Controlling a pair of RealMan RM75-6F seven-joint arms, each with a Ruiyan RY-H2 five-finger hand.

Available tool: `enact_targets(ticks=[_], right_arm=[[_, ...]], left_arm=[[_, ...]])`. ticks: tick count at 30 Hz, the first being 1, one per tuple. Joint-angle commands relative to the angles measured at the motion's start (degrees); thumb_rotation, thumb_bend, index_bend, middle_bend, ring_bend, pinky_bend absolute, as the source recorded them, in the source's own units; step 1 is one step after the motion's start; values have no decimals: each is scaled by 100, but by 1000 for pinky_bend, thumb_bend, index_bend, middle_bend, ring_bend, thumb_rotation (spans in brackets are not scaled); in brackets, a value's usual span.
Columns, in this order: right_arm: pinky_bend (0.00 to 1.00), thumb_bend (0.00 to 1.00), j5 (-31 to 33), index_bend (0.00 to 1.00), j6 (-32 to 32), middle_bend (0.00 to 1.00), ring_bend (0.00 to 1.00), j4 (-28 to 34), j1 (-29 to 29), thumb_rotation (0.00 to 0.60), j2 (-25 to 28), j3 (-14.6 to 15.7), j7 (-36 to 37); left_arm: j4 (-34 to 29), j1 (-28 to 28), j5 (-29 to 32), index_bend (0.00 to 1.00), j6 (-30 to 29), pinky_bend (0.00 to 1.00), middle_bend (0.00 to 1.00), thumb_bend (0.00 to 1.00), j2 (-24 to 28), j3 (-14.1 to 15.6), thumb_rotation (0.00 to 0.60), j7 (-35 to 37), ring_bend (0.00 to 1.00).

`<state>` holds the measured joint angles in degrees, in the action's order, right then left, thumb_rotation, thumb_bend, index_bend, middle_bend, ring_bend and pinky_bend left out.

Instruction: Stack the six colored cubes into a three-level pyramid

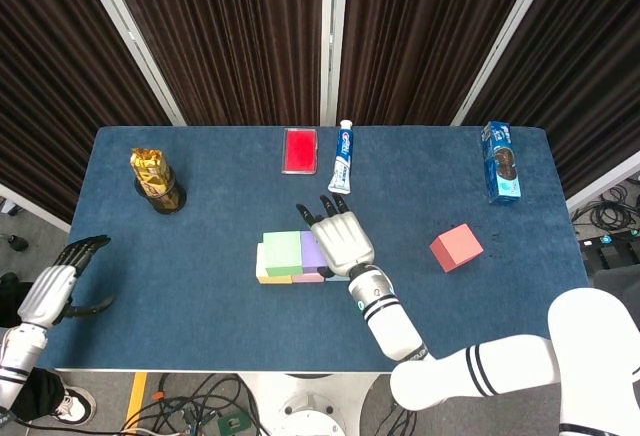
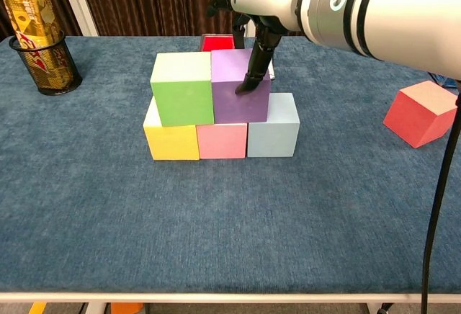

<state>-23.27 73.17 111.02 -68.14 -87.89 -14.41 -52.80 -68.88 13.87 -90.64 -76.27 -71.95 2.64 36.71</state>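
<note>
Nearest to you, the bottom row sits on the blue table [image 2: 216, 242]: the yellow cube [image 2: 171, 141], the pink cube [image 2: 222, 140] just right of it and the light blue cube [image 2: 274, 128] at the right end, all three touching side by side. On top of that row, the green cube [image 2: 182, 89] and the purple cube [image 2: 239, 87] stand pressed against each other. Your right hand [image 1: 341, 238] is over the purple cube, fingers spread forward, one dark fingertip [image 2: 243, 88] pressing on the cube's front face; it holds the cube between thumb and fingers. The red cube [image 2: 421, 113] lies tilted, well to the right of the stack. Your left hand [image 1: 58, 282] hangs off the table's left edge, far from the stack, fingers loosely apart and holding nothing. Beyond the stack lie a red box [image 1: 299, 150] and a toothpaste tube [image 1: 342, 156], with a mesh cup [image 2: 45, 63] of gold packets far left.
</note>
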Motion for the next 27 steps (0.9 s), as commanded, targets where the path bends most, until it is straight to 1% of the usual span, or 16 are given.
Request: enact_targets(ticks=[1,27], right_arm=[[0,122,3,0,-3,591,43,-6,0,600,-8,-2,-5],[0,122,120,0,49,601,51,2,-32,600,-78,-56,-123]], left_arm=[[6,1,-2,86,6,48,67,228,-5,4,600,0,0],[16,-5,2,86,49,48,67,229,-12,33,600,30,0]])
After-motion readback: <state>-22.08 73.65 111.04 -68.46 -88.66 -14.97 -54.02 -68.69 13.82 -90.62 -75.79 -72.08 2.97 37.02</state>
